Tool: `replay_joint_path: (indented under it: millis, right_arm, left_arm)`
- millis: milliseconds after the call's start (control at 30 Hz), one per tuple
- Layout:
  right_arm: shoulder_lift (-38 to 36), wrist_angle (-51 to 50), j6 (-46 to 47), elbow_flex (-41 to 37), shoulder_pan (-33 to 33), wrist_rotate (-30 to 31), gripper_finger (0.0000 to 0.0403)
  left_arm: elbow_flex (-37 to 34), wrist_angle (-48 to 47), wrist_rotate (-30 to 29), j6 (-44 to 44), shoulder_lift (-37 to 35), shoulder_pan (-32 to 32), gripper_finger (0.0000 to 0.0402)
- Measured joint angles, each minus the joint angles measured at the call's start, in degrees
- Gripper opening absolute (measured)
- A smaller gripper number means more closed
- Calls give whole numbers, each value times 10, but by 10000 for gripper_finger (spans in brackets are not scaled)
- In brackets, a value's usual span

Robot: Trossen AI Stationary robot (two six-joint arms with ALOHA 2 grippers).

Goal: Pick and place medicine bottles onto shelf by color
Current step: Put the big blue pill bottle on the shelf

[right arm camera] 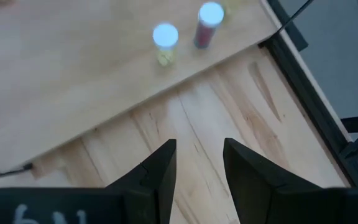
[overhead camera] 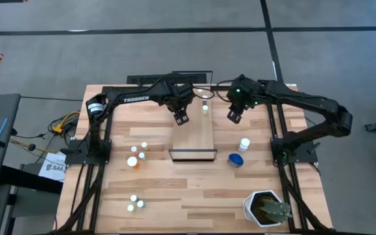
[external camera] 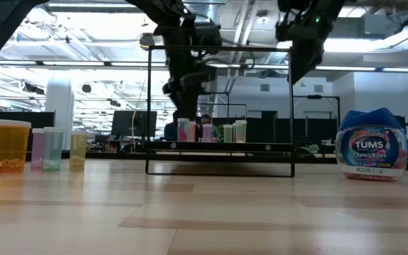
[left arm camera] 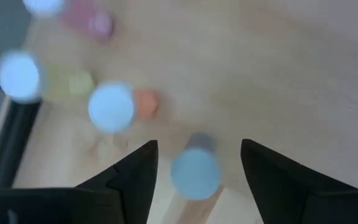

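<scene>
High view: light-wood shelf (overhead camera: pixel 192 137) mid-frame, small bottles (overhead camera: pixel 205 108) at its top end. Left gripper (overhead camera: pixel 181 117) spread, empty, over the shelf. Right gripper (overhead camera: pixel 234 116) beside the shelf, jaws part-open, nothing held.

Low view: translucent orange bottle (external camera: pixel 7 144) at left; blue Tums bottle (external camera: pixel 371 145) at right.

— Any lettering to read?
— "TROSSEN" runs in white along the left arm (overhead camera: pixel 136 99). The blue bottle (external camera: pixel 371 144) carries a label reading "TUMS Chewy Bites".
— Anything else?
— Nothing legible.
</scene>
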Motion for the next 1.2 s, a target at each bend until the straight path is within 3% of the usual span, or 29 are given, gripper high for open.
replay_joint_path:
  millis: [267, 467, 700, 867, 1200]
  right_arm:
    - [-41, -37, 70, 0, 50, 0, 152]
    - [-42, -132, 159, 0, 115, -1, 155]
    - [-39, -176, 317, 0, 200, -1, 152]
    - [-30, -170, 414, 0, 249, -18, 157]
    - [28, -170, 507, 0, 337, -62, 236]
  left_arm:
    - [68, -9, 2, 33, -1, -30, 218]
    - [84, -30, 47, 50, -6, -76, 218]
    - [84, -72, -31, 29, -42, -107, 218]
    - [84, -142, -32, 30, -82, -127, 217]
    - [84, -196, -31, -26, -135, -197, 217]
